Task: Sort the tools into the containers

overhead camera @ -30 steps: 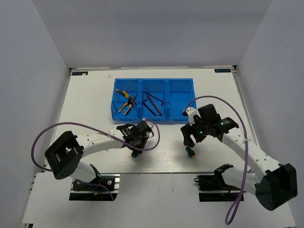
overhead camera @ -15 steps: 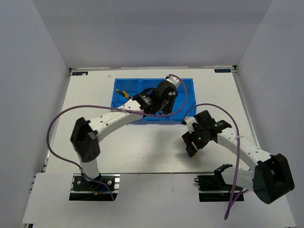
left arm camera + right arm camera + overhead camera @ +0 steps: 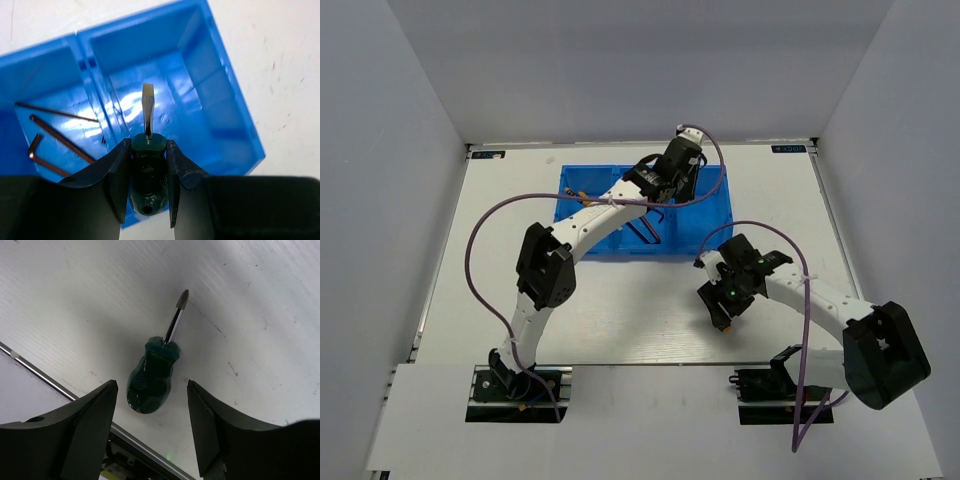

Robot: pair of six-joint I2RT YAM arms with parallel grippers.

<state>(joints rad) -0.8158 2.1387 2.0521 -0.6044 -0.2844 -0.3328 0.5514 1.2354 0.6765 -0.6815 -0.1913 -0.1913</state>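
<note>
Between the fingers of the left gripper (image 3: pixel 147 150): one stubby green-handled flat-blade screwdriver (image 3: pixel 148 172), pinched by its handle. Its shaft points ahead and down into the compartment directly below, the end one of the bright blue three-compartment plastic bin (image 3: pixel 231 107), which shows bare floor (presumably the slot meant for screwdrivers). It is held above the floor rather than set down, likely so that a release drops it clear of the dividing wall. To this gripper's left, in the adjoining compartment: three thin dark L-shaped hex keys (image 3: pixel 60 137), lying flat, already sorted. Between the spread jaws of the right gripper (image 3: pixel 152 387): one stubby green-handled cross-tip screwdriver (image 3: pixel 156 371), lying on the white table (image 3: pixel 250 300), touched by neither finger. Its handle is toward the gripper and its tip away; the jaws straddle the handle, seemingly the thickest part to grasp.
</note>
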